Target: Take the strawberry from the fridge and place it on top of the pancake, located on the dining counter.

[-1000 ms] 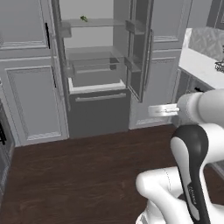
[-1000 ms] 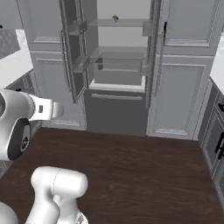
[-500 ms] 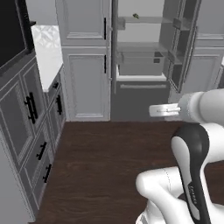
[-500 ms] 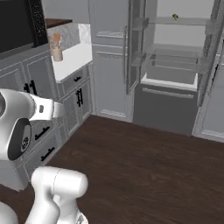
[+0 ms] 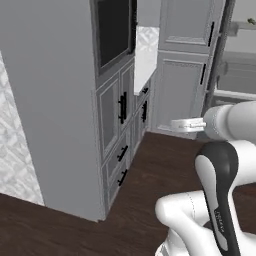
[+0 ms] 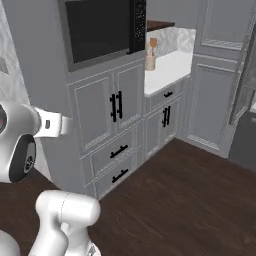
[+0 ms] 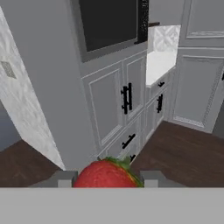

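Strawberry [image 7: 106,174] is out of the fridge [image 5: 235,60], pinched between the closed gripper [image 7: 106,178] tips facing grey cabinets [image 6: 107,115]; carrying it over and setting it on the pancake remains.

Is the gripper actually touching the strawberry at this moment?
Touching. In the hand view the strawberry sits squeezed between the gripper fingertips, no gap on either side.
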Robot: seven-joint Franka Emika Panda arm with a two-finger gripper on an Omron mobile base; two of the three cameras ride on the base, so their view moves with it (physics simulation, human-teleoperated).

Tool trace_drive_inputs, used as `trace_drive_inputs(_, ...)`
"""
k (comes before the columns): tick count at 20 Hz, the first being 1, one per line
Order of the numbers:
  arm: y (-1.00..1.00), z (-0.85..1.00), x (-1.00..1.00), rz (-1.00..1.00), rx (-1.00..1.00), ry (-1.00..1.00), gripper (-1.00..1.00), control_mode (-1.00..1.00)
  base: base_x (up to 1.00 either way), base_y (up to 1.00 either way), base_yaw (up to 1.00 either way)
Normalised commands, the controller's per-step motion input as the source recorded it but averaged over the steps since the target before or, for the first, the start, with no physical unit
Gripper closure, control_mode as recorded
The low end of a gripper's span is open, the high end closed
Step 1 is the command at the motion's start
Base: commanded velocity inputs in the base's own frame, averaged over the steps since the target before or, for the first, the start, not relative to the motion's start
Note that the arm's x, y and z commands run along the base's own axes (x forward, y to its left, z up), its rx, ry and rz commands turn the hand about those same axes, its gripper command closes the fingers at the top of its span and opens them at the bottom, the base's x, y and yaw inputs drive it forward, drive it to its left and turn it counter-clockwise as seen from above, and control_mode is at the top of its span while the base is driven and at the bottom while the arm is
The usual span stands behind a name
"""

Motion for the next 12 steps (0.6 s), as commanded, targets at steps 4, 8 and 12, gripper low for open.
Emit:
trace_drive_inputs(4, 0.0, 0.0, 0.0, 0.0, 0.0, 0.0, 1.0, 1.0, 0.24, 0.55, 0.55)
trace_drive_inputs(8, 0.0, 0.0, 0.0, 0.0, 0.0, 0.0, 1.0, 1.0, 0.56, 0.25, 0.59)
trace_drive_inputs(12, 0.0, 0.0, 0.0, 0.0, 0.0, 0.0, 1.0, 1.0, 0.4, 0.23, 0.66)
